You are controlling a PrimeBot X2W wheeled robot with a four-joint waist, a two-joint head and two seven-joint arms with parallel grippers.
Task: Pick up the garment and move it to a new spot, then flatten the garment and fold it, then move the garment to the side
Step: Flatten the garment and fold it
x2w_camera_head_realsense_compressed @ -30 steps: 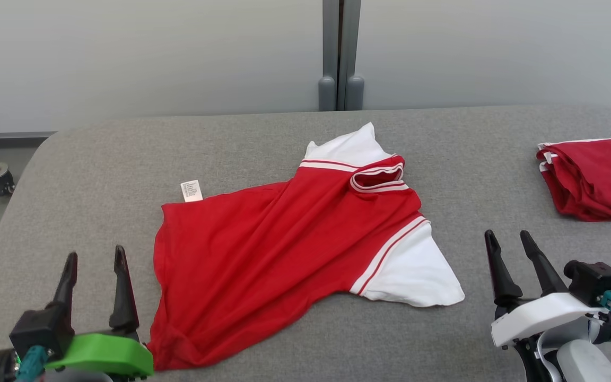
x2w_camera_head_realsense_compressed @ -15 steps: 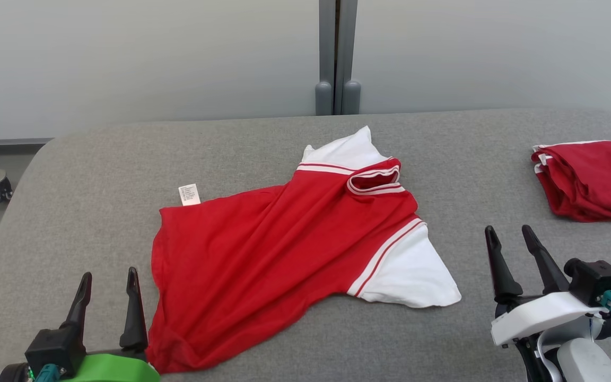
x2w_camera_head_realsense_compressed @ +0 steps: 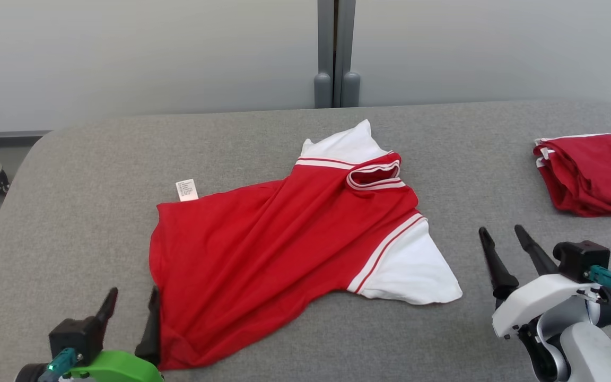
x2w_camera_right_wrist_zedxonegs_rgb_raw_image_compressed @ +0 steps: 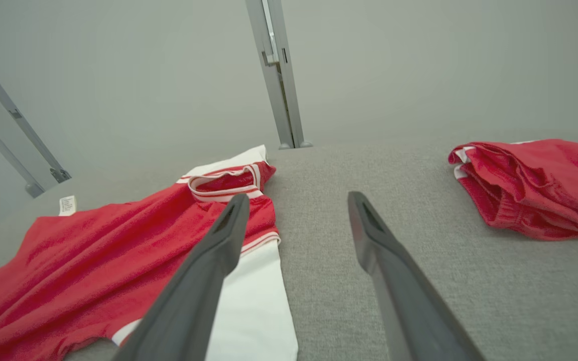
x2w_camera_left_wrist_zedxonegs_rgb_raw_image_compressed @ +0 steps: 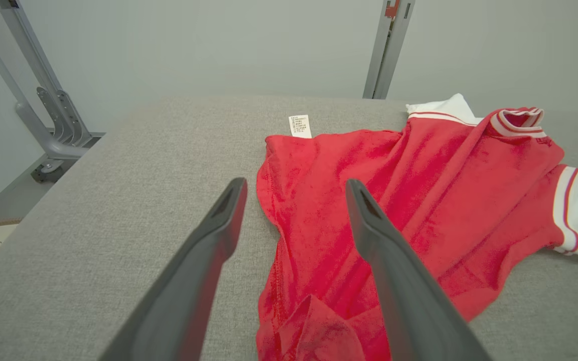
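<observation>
Garment (x2w_camera_head_realsense_compressed: 284, 239), a red shirt with white sleeves, lies near the middle of the grey table (x2w_camera_head_realsense_compressed: 98, 159), collar toward the far right and hem toward the near left. It is laid out but not flat. Long creases run across the body, and the near hem corner is rumpled over itself. A white care label (x2w_camera_head_realsense_compressed: 186, 190) pokes out at the far hem corner.

The left gripper (x2w_camera_head_realsense_compressed: 133, 291) sits at that near hem corner with its fingers spread and nothing between them. Its inner finger looks very close to the cloth edge, but I cannot tell whether they touch. The right gripper (x2w_camera_head_realsense_compressed: 500, 229), also spread and empty, stands on bare table beside the near sleeve. A second red garment (x2w_camera_head_realsense_compressed: 592, 175) lies folded at the far right.

Judging by this, the shirt is neither held nor folded, so smoothing, folding and setting aside all seem left to do.
</observation>
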